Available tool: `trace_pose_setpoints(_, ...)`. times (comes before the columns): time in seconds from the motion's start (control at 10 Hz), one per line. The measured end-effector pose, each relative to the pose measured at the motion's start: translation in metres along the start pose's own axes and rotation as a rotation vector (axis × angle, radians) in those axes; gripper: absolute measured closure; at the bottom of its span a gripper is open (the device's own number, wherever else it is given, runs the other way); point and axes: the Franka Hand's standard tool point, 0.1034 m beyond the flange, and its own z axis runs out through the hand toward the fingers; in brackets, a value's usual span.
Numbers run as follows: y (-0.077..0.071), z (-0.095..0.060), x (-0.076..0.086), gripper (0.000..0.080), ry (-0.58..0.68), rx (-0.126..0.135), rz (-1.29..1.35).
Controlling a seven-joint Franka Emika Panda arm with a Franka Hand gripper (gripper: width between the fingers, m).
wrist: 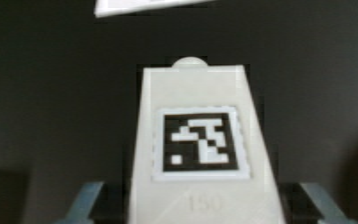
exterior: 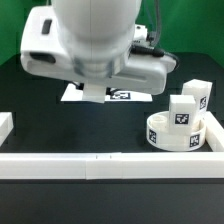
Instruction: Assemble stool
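A white stool leg (wrist: pixel 201 130) with a black-and-white square tag fills the middle of the wrist view, pointing away over the dark table. My gripper (wrist: pixel 206 203) is shut on its near end, one grey finger (wrist: pixel 94 200) on each side. In the exterior view the arm's white housing (exterior: pixel 90 45) hides the gripper and most of the leg. The round stool seat (exterior: pixel 172 135) lies at the exterior view's right, with two more tagged legs (exterior: pixel 184 108) (exterior: pixel 199 94) standing on or just behind it.
The marker board (exterior: pixel 112 95) lies flat behind the arm and its edge shows in the wrist view (wrist: pixel 158 5). White border rails run along the front (exterior: pixel 100 164), the left (exterior: pixel 5 125) and the right (exterior: pixel 214 136) of the black table.
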Motion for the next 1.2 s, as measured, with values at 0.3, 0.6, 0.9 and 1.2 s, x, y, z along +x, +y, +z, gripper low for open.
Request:
trace_pose_setpoints(0.3, -0.031, -0.019, -0.016, 0.0462, 0.202, 0.088, 0.094)
trace_pose_setpoints(0.6, -0.041, -0.026, -0.009, 0.0462, 0.436, 0.117, 0.081)
trace_pose_setpoints(0.9, -0.061, -0.033, -0.008, 0.0462, 0.663, 0.165, 0.103)
trace_pose_setpoints(1.2, -0.089, -0.033, -0.014, 0.0462, 0.89, 0.195, 0.109)
